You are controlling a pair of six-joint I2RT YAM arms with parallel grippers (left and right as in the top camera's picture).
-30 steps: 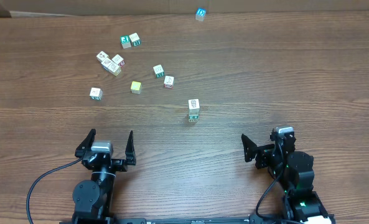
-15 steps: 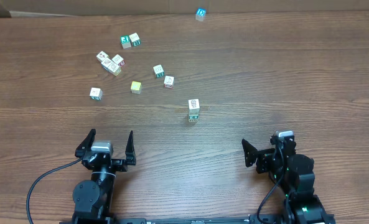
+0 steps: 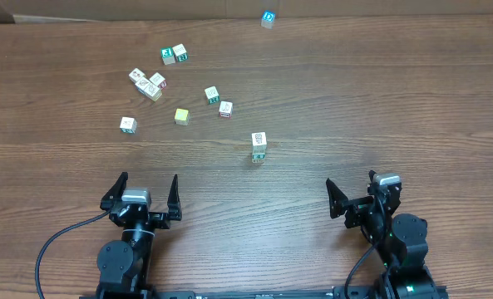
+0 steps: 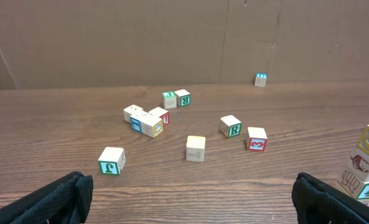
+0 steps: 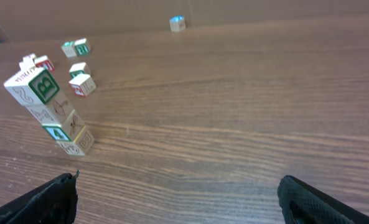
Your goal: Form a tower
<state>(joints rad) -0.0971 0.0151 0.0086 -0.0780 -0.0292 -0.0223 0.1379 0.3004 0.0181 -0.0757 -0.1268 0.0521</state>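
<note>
The tower [image 3: 258, 146] is a slim upright stack of small picture cubes in the middle of the table, with a white dark-marked cube on top. It leans slightly in the right wrist view, tower [image 5: 50, 112], and shows at the right edge of the left wrist view, tower [image 4: 366, 163]. My left gripper [image 3: 146, 187] is open near the front edge, left of the stack and well short of it, with nothing between its fingers [image 4: 53, 199]. My right gripper [image 3: 352, 193] is open and empty at the front right, well clear of the stack. Its fingers [image 5: 327, 202] are spread wide.
Loose cubes lie scattered at the back left: a pair [image 3: 174, 55], a cluster [image 3: 148, 83], a single white one [image 3: 128, 124], a yellow one [image 3: 181, 116] and two more [image 3: 219, 101]. A blue-topped cube [image 3: 268, 18] sits by the far edge, below a cardboard wall [image 4: 172, 37].
My right arm has risen a little, still open. The tower, the loose cubes and my left arm have not moved.
</note>
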